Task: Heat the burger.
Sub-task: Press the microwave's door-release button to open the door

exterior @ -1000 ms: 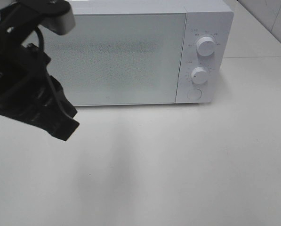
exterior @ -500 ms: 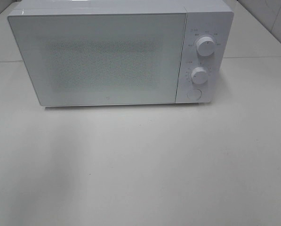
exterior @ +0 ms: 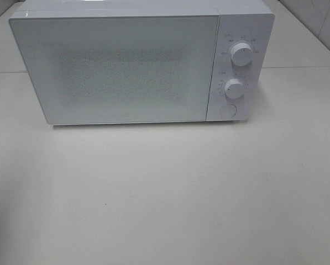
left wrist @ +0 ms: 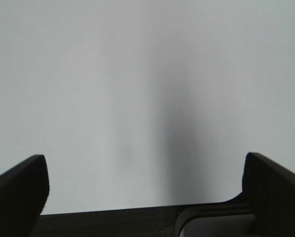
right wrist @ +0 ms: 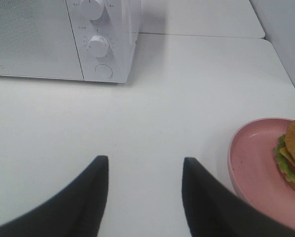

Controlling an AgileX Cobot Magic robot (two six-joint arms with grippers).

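Note:
The burger, tan bun with green and yellow filling, sits on a round pink plate and shows only in the right wrist view, cut off by the frame edge. The white microwave stands at the back of the table with its door shut; it also shows in the right wrist view. My right gripper is open and empty above the bare table, apart from the plate. My left gripper is open and empty over bare table. Neither gripper shows in the exterior high view.
The microwave has two round knobs and a round button on its right panel. The white table spreads in front of it. A tiled wall is at the back right.
The left arm, which stood in front of the microwave's left side one second ago, has left the exterior high view. The microwave has not moved.

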